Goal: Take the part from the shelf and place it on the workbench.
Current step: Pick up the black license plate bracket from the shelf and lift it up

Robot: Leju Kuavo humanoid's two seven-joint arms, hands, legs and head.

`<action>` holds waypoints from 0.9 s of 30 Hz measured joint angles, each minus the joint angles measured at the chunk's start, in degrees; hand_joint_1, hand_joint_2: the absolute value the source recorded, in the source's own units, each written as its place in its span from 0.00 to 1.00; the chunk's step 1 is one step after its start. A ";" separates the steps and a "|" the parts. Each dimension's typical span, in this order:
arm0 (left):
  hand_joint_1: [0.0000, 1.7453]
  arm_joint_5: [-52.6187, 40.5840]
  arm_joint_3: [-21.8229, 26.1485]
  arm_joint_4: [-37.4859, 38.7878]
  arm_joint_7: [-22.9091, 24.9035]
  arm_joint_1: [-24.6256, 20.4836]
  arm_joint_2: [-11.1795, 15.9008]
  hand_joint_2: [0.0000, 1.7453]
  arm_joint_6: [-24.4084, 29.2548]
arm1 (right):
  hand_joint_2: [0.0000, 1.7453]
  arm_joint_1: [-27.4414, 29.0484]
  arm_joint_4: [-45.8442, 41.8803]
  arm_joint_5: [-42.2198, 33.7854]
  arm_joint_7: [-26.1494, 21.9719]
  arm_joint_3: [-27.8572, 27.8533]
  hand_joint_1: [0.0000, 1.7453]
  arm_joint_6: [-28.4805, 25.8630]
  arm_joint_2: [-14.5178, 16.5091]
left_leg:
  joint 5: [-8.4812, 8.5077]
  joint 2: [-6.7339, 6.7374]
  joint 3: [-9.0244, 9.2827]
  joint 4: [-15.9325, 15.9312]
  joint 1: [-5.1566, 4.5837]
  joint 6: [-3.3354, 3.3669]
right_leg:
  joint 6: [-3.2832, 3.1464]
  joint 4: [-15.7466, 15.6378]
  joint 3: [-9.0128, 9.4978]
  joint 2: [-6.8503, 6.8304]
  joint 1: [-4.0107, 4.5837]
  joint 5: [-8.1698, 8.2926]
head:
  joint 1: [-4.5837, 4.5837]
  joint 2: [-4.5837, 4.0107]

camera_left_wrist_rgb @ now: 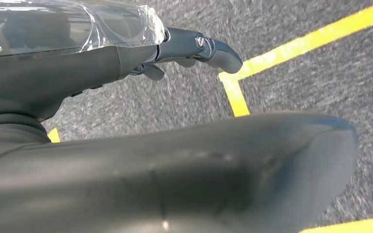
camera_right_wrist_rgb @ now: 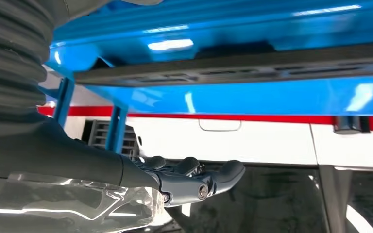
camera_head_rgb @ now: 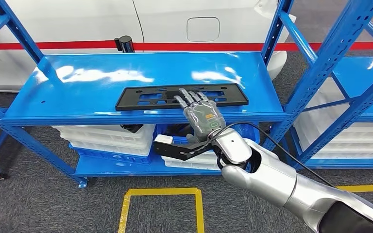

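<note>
The part [camera_head_rgb: 145, 97] is a long flat black plate with cut-outs, lying along the front of the blue shelf [camera_head_rgb: 126, 68]. My right hand [camera_head_rgb: 201, 114] reaches in from the lower right, and its outstretched fingers [camera_head_rgb: 190, 97] hover above the part's near edge, right of its middle. In the right wrist view the part [camera_right_wrist_rgb: 252, 65] shows as a dark strip against the blue shelf board, and the right hand's thumb [camera_right_wrist_rgb: 194, 182] stands apart from it, gripping nothing. My left hand [camera_left_wrist_rgb: 194, 48] hangs over the grey floor and holds nothing.
White crates [camera_head_rgb: 111, 136] are stacked on the lower shelf level. A second blue rack [camera_head_rgb: 364, 68] stands close on the right. A white car body [camera_head_rgb: 199, 24] with a red stripe is behind the shelf. Yellow tape [camera_head_rgb: 160, 194] marks a square on the floor in front.
</note>
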 joint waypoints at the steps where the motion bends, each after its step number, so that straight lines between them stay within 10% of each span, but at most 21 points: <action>1: 0.00 0.00 -0.01 0.00 -0.02 -0.02 0.02 0.00 0.01 | 1.00 0.00 0.00 -0.09 -0.07 0.11 0.00 0.01 0.00 | -0.12 0.01 0.18 -0.05 0.01 0.30 | 0.10 3.45 -1.68 -0.05 -0.04 -1.63 | 0.01 0.00; 3: 0.00 -0.01 -0.05 0.00 -0.03 -0.06 0.03 0.00 -0.01 | 1.00 0.19 0.00 -0.28 -0.17 0.52 0.00 0.05 0.00 | -0.39 0.02 0.41 -0.03 -0.11 0.73 | 0.26 11.58 -6.22 -0.05 -0.02 -4.71 | 0.01 0.01; 5: 0.00 -0.03 -0.16 0.00 -0.03 -0.05 0.02 0.00 -0.02 | 1.00 0.43 0.00 -0.37 -0.24 1.01 0.00 0.09 0.00 | -0.69 -0.07 0.74 -0.01 -0.18 0.83 | 0.28 13.78 -8.20 -0.06 -0.03 -4.03 | 0.01 0.01; 9: 0.00 -0.03 -0.36 0.00 -0.03 -0.09 0.00 0.00 -0.01 | 1.00 0.31 -0.01 -0.43 -0.50 1.35 0.00 0.10 0.04 | -1.69 -0.30 1.96 0.12 -0.43 0.12 | -0.53 -0.74 -1.98 -0.22 0.21 3.90 | 0.00 0.01; 14: 0.00 -0.04 -0.70 0.00 -0.03 -0.26 -0.02 0.00 0.00 | 1.00 0.04 -0.20 -0.46 -0.57 1.43 0.00 0.05 0.27 | -2.92 -0.20 1.79 1.03 -0.33 -1.53 | -1.99 -3.71 -0.62 -0.21 0.40 4.43 | -0.08 0.01; 18: 0.00 -0.02 -0.91 0.00 0.07 -0.29 -0.05 0.00 0.01 | 1.00 -0.13 -0.31 -0.44 -0.55 1.53 0.00 -0.02 0.56 | -8.65 -0.15 -5.26 14.73 0.14 -2.94 | -2.59 -3.88 -0.04 -0.27 0.23 4.05 | -0.32 0.01; 20: 0.00 0.10 -0.97 0.00 0.20 -0.17 -0.04 0.00 0.01 | 1.00 -0.07 -0.29 -0.18 -0.12 1.73 0.00 -0.05 0.59 | -8.55 -0.14 -7.85 18.10 0.23 -3.13 | -2.50 -3.86 0.31 -0.23 0.28 3.69 | -0.32 0.00; 24: 0.00 0.45 -1.19 0.00 0.27 -0.22 -0.04 0.00 0.09 | 1.00 -0.20 -0.23 1.13 1.63 1.93 0.00 -0.37 0.60 | -0.44 -0.19 -2.08 3.64 0.17 -2.79 | -1.75 -3.87 1.62 -0.08 0.26 2.64 | -0.34 0.00; 27: 0.00 0.78 -1.27 0.00 0.38 -0.20 -0.04 0.00 0.14 | 1.00 -0.31 -0.14 1.77 2.41 1.94 0.00 -0.66 0.61 | 0.00 -0.25 -0.67 0.59 -0.30 -1.42 | -0.90 -4.06 1.84 0.08 0.41 2.15 | -0.40 0.01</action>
